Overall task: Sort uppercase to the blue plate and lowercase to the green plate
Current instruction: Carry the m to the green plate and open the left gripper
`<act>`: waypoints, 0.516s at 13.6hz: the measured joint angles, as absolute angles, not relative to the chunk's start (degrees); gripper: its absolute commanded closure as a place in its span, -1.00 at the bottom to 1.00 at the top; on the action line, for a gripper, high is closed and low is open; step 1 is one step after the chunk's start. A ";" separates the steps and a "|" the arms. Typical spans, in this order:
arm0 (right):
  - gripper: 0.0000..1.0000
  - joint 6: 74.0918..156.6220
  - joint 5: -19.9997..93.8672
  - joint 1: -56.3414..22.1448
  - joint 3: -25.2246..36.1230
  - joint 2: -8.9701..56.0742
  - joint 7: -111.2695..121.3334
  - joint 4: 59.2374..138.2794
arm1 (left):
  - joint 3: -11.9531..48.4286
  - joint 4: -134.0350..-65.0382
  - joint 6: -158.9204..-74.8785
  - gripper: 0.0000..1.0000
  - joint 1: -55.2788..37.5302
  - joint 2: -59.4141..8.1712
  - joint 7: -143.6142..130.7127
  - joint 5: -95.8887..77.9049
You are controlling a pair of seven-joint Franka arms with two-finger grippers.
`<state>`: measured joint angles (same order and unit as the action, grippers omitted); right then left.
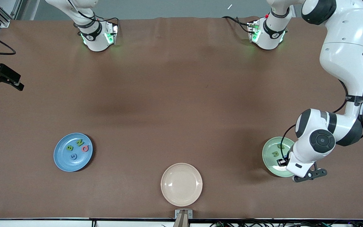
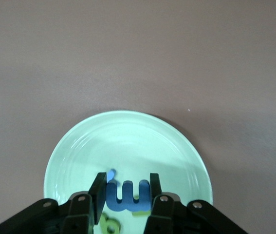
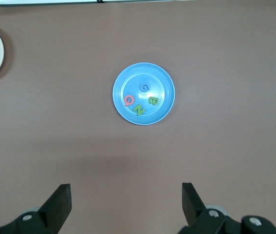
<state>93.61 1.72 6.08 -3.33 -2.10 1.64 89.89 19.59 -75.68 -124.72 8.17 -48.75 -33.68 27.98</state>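
My left gripper [image 2: 126,183] hangs just over the green plate [image 2: 128,141], shut on a blue lowercase m [image 2: 128,195] that stands upright between its fingers. Under it on the plate lies a green q-shape [image 2: 109,225]. In the front view the left arm's hand covers part of the green plate [image 1: 268,154], where two green lowercase letters [image 1: 275,154] show. The blue plate [image 1: 62,160] holds the uppercase letters: green B [image 1: 70,148], green N [image 1: 80,142], pinkish-red Q [image 1: 85,148] and blue G [image 1: 73,156]. My right gripper [image 3: 125,195] waits open and empty, high over the table.
A beige plate [image 1: 181,184] with nothing on it sits near the table's front edge, between the two coloured plates. The blue plate [image 3: 143,93] is at the right arm's end, the green plate at the left arm's end. Bare brown table lies between them.
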 measured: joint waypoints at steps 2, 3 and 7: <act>-1.00 92.98 1.72 6.18 -3.33 -2.10 1.64 89.16 | 19.59 -75.71 -126.90 0.81 8.67 -50.78 -33.69 27.98; -1.00 92.89 1.72 6.19 -3.34 -2.09 1.64 89.15 | 19.60 -75.71 -127.24 0.73 8.65 -51.43 -33.70 27.98; -1.00 92.86 1.72 6.21 -3.34 -2.00 1.64 89.14 | 19.60 -75.64 -127.44 -0.77 9.21 -52.01 -33.64 27.98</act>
<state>92.86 1.72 6.21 -3.34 -2.00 1.64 89.14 19.60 -75.64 -127.44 9.21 -52.01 -33.64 27.98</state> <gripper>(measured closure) 0.000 0.604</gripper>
